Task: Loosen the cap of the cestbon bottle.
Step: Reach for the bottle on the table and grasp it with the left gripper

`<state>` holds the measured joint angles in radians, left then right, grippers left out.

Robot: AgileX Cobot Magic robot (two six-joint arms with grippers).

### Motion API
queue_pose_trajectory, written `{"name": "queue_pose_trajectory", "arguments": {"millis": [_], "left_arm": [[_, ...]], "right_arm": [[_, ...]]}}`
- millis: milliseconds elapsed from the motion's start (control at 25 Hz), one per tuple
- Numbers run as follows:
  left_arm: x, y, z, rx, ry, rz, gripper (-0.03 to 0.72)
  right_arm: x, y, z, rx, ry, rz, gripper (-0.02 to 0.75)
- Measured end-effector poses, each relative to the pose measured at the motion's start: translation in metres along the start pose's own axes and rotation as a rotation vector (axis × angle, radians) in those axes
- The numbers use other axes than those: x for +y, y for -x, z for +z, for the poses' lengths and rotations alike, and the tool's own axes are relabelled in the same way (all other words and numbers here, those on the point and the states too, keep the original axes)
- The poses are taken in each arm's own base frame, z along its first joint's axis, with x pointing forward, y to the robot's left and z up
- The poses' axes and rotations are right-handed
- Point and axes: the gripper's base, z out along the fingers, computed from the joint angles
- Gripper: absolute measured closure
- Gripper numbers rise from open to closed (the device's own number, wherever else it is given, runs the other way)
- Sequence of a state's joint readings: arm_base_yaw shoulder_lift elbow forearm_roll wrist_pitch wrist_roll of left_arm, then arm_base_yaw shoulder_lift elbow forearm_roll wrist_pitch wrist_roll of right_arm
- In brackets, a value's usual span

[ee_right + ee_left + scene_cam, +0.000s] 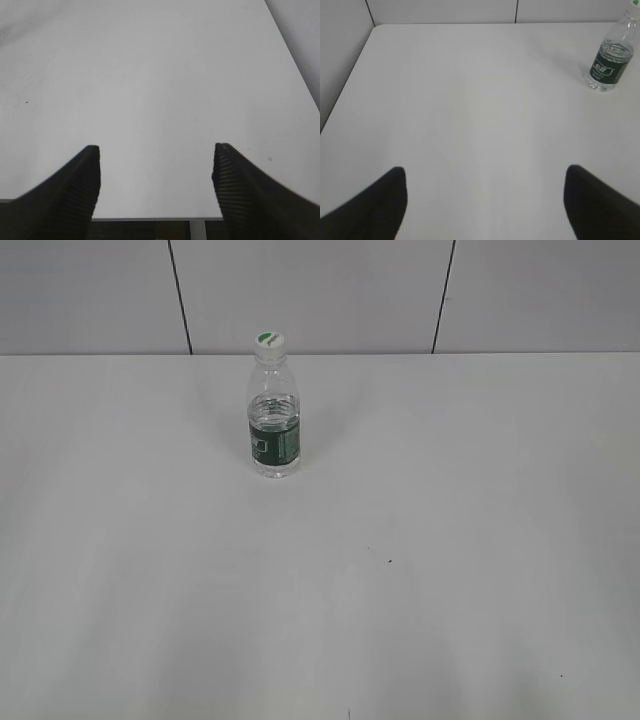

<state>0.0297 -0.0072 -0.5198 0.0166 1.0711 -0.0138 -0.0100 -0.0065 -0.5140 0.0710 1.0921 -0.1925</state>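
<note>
While exterior view shows the cap (268, 339), right tool (156, 172) sees only table (160, 75).

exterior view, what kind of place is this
Probably a lab test bench: a bare white table, plain panelled grey wall behind it, and one cestbon bottle standing alone.
</note>
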Motion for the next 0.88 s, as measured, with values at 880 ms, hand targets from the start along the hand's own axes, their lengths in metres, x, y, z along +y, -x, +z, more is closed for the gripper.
{"name": "queue_pose_trajectory", "arguments": {"millis": [880], "left_arm": [[0.000, 0.057, -0.020, -0.277, 0.003, 0.049, 0.112]], "right_arm": [[0.000, 0.000, 0.000, 0.000, 0.000, 0.000, 0.202]]}}
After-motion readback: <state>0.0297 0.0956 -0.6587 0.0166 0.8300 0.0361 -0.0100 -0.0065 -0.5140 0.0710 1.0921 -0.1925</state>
